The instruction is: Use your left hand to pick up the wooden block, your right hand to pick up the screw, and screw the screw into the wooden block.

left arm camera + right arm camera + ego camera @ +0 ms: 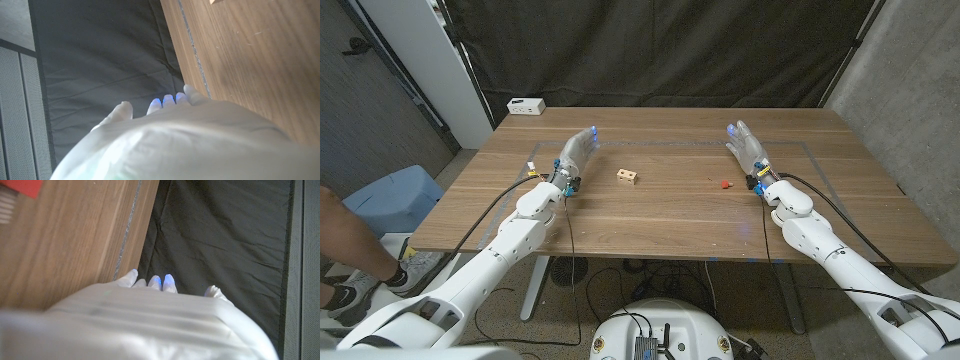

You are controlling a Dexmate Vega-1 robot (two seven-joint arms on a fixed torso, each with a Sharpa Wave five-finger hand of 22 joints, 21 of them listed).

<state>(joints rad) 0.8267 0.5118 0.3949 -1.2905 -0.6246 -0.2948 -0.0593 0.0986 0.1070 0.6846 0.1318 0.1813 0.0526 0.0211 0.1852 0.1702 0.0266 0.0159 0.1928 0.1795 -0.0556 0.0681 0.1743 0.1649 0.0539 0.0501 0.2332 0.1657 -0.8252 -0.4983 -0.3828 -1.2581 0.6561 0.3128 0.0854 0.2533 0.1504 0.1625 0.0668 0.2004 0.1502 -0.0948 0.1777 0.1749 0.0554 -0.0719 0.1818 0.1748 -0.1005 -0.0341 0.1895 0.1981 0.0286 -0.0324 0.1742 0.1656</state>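
A small wooden block [628, 176] with a hole in it lies on the table, left of the middle. The screw [724, 184], with a red head, lies to its right; a red blur of it [22, 187] shows at the edge of the right wrist view. My left hand [577, 152] is held above the table to the left of the block, fingers straight and apart, holding nothing. My right hand [747, 147] stands to the right of the screw, a little behind it, fingers extended and empty. A corner of the block [217, 2] shows in the left wrist view.
A white power strip [526, 105] sits at the table's far left corner. A black curtain [660, 50] hangs behind the table. A person's leg [350, 240] and a blue bin [390, 195] are off the left side. Thin tape lines [660, 143] mark the tabletop.
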